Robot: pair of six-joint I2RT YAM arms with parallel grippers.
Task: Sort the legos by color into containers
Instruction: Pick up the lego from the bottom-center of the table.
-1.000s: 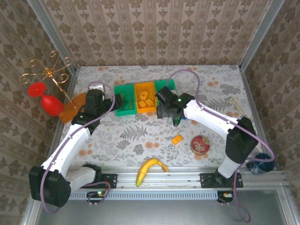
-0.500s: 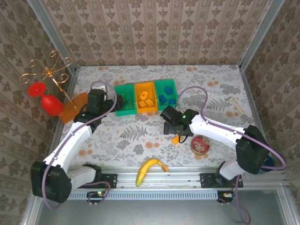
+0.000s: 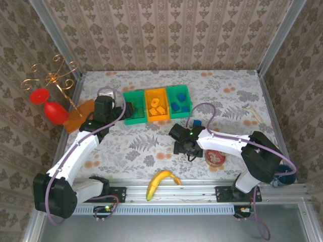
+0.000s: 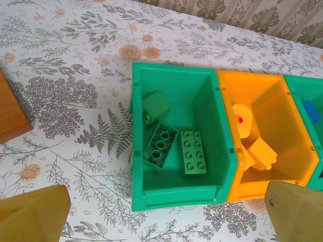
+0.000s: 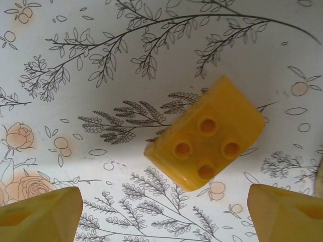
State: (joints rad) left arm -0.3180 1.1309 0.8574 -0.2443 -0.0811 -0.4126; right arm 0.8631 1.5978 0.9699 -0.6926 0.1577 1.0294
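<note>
Floral table [image 5: 75,40]: right jaws wide, straddling yellow lego [image 5: 207,133].

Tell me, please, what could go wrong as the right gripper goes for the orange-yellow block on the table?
The orange-yellow block lies askew under the open right gripper, so closing may catch its corners and twist it or squirt it out. The red-rimmed tin sits close beside that arm; a swing toward the orange bin could nudge it.

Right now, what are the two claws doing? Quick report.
Left gripper open by green bin. Right gripper open over orange-yellow lego, ungripped. Tin close beside. Blue lego loose.
</note>
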